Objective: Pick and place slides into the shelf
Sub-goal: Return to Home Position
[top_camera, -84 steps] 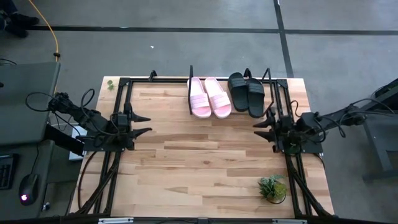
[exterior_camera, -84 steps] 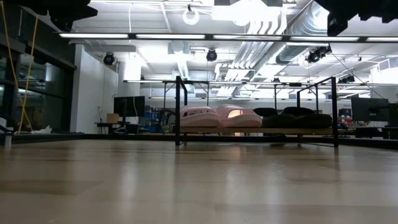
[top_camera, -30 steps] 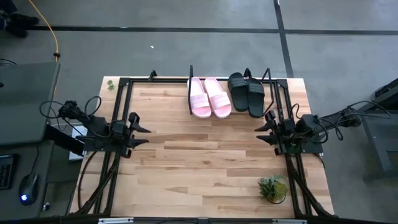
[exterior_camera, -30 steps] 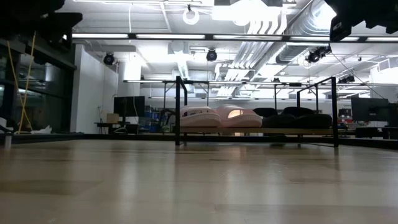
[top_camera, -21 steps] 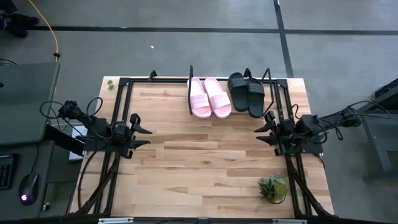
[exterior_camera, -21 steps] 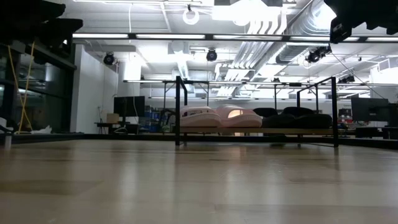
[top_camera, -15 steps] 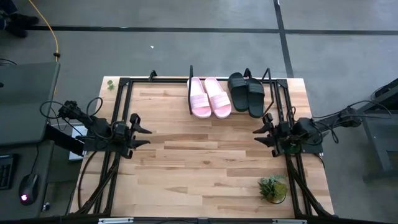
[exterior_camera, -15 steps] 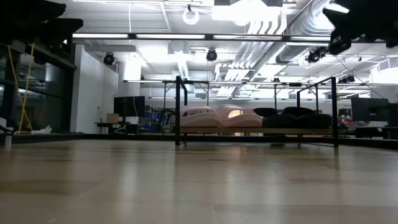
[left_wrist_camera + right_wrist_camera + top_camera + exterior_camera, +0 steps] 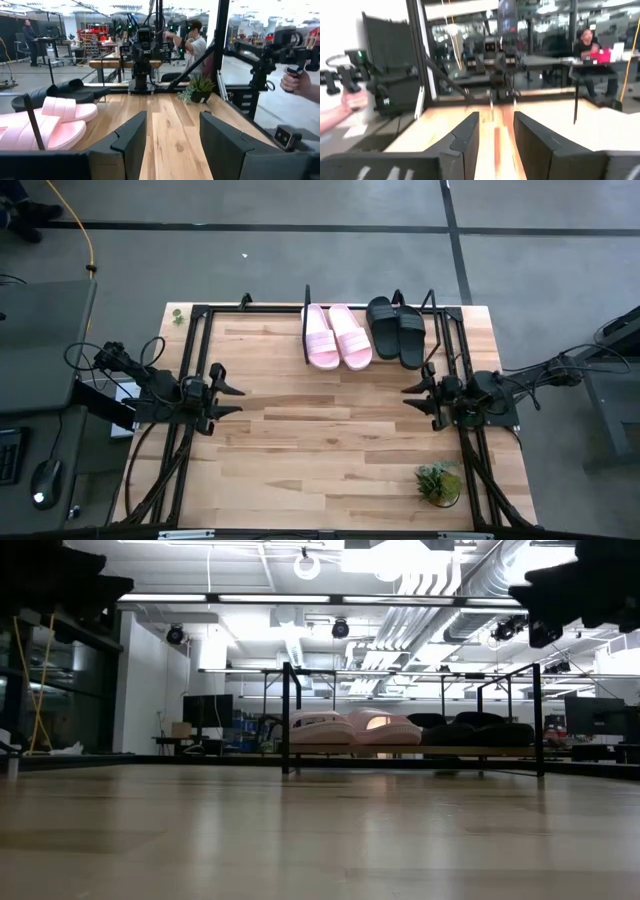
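Shelf (image 9: 306,320) full: pink slides (image 9: 337,337) and black slides (image 9: 396,330) sit in it side by side at the far edge of the table (image 9: 320,445). The pink pair is toward the left arm's side and the black pair toward the right's. In the low view all four lie flat on the board between the end posts. No slide lies loose on the table; the only other thing there is the plant (image 9: 438,480), on the right arm's side at the near end.

Left gripper (image 9: 236,399) hangs by the table's left edge, well apart from the shelf. Its fingers are part open and hold nothing, with bare wood between them in the left wrist view. Right gripper (image 9: 407,398) hangs by the right edge, near the shelf's black end but not touching it, also part open and empty. A person's hand (image 9: 295,82) holds a device off the table.

Placing looks done. All that seems left is parking both arms, and both look close to parked.
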`<state>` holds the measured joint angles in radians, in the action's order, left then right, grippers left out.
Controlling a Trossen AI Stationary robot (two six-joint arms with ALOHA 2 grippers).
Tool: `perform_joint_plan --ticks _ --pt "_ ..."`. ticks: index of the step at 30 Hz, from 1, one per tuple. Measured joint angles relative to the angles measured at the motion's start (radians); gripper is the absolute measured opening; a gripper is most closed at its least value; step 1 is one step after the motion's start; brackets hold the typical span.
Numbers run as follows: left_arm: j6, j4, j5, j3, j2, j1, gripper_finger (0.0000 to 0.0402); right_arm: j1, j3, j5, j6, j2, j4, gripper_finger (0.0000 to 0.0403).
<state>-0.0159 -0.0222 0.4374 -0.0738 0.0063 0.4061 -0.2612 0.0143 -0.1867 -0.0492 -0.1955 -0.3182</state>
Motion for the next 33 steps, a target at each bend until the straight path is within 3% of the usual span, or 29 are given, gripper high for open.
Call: perform_joint_plan --ticks 5,12,22,33 --pt "0.002 -0.063 0.000 0.000 0.000 0.000 0.0168 0.000 0.000 -0.003 -0.022 0.000 0.077 0.0113" --pt "0.002 -0.135 0.000 -0.001 0.000 0.000 0.0168 0.000 0.001 0.071 -0.030 0.000 0.148 0.0113" --pt "0.014 -0.140 -0.037 -0.003 0.003 0.000 0.0168 0.000 0.001 0.090 -0.129 -0.001 0.305 0.0113" --pt "0.023 -0.157 -0.129 -0.005 0.032 0.000 0.0168 -0.001 0.002 0.126 -0.156 -0.001 0.310 0.0113"
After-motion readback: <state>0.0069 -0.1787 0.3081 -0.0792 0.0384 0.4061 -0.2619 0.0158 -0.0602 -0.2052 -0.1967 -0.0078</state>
